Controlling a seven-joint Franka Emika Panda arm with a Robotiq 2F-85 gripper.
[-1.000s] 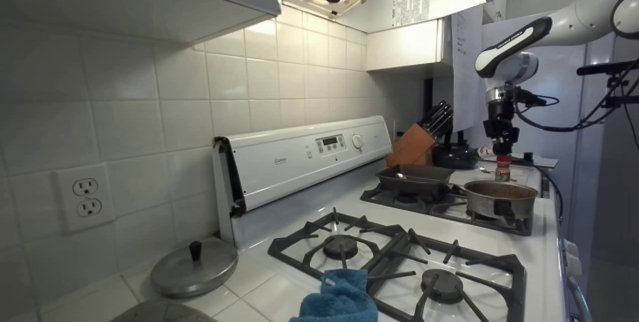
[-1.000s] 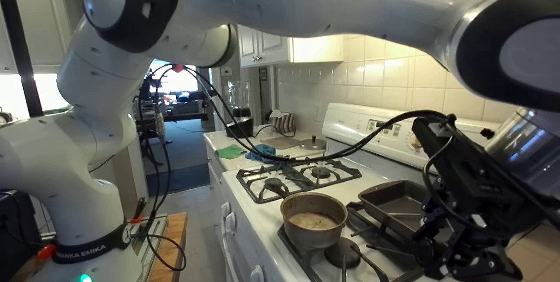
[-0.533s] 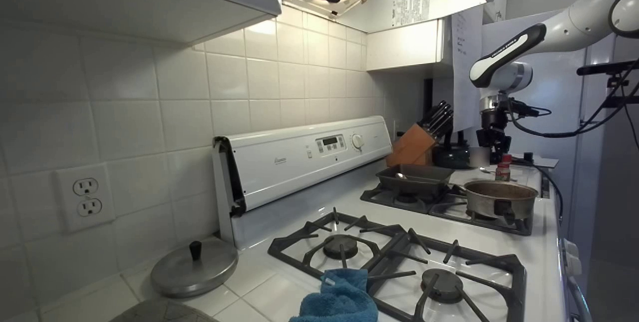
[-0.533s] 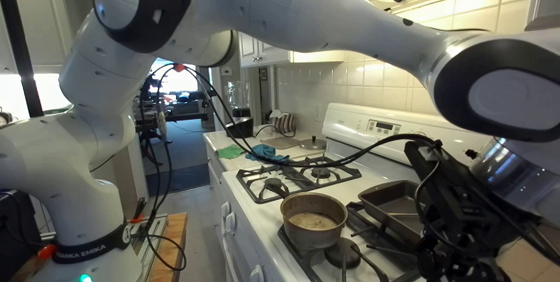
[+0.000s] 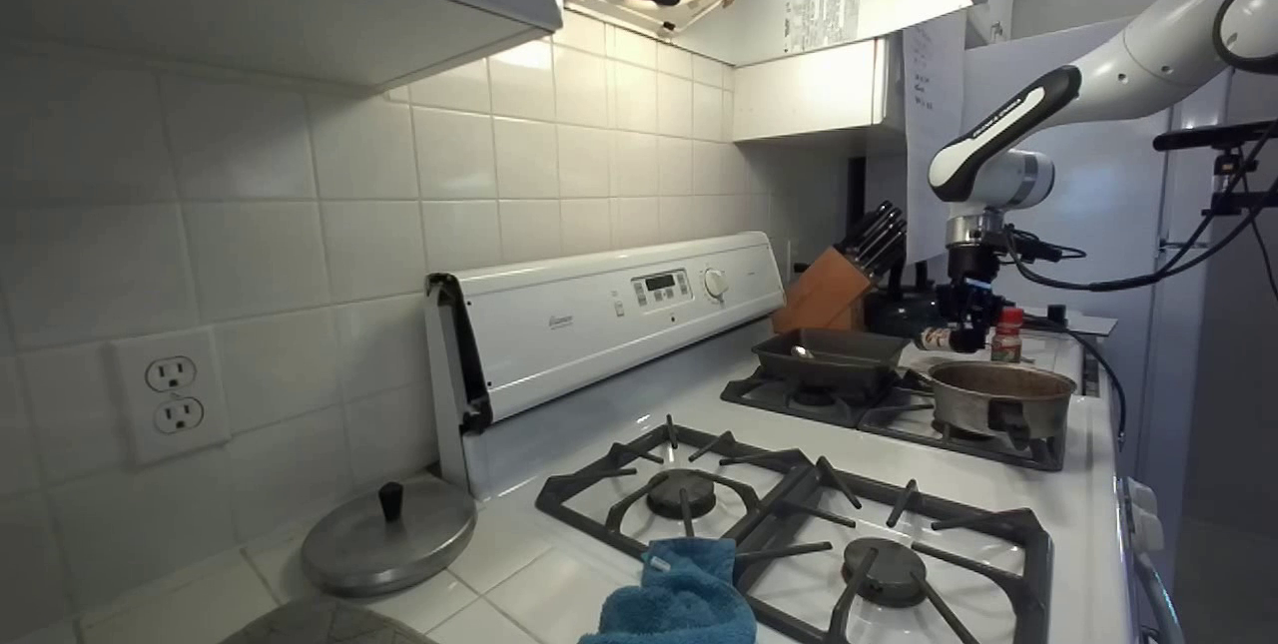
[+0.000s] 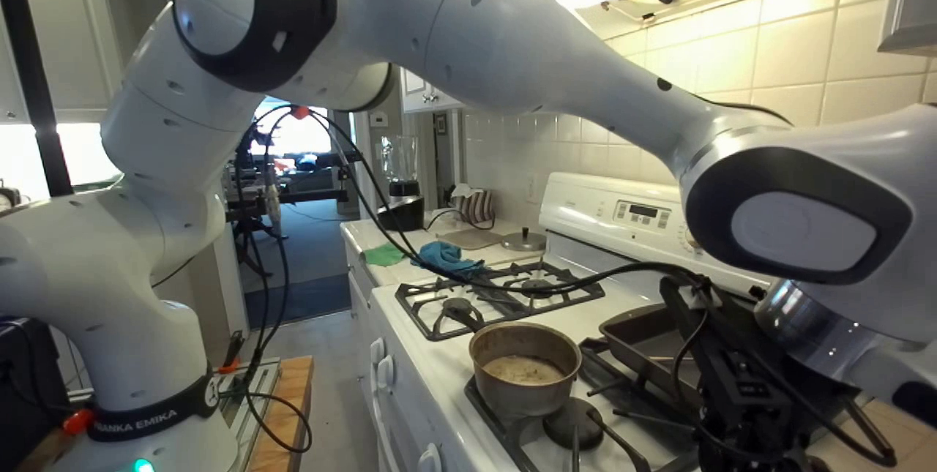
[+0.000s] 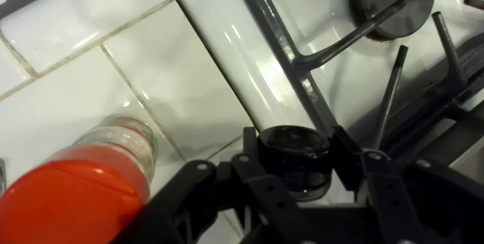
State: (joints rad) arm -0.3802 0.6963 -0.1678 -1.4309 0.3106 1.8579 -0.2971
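Within your black two-fingered pincer (image 7: 294, 147), clamped upon it, a small cylindrical jar with a glossy black cap (image 7: 295, 160) appears tipped sideways. You look to be at the release step; your next move seems to call for opening the grip, clear of the upright red-capped glass jar (image 7: 83, 191) close by on the white tiled tabletop (image 7: 181, 77). Farther out stands a worn metal saucepan (image 5: 958, 402).

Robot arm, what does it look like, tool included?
The Franka Emika arm is white and rounded, with black-ringed grey joint caps. Lettering marks its black base band; black cables loop alongside. The tool is black, with angular fingers and silvery screws.
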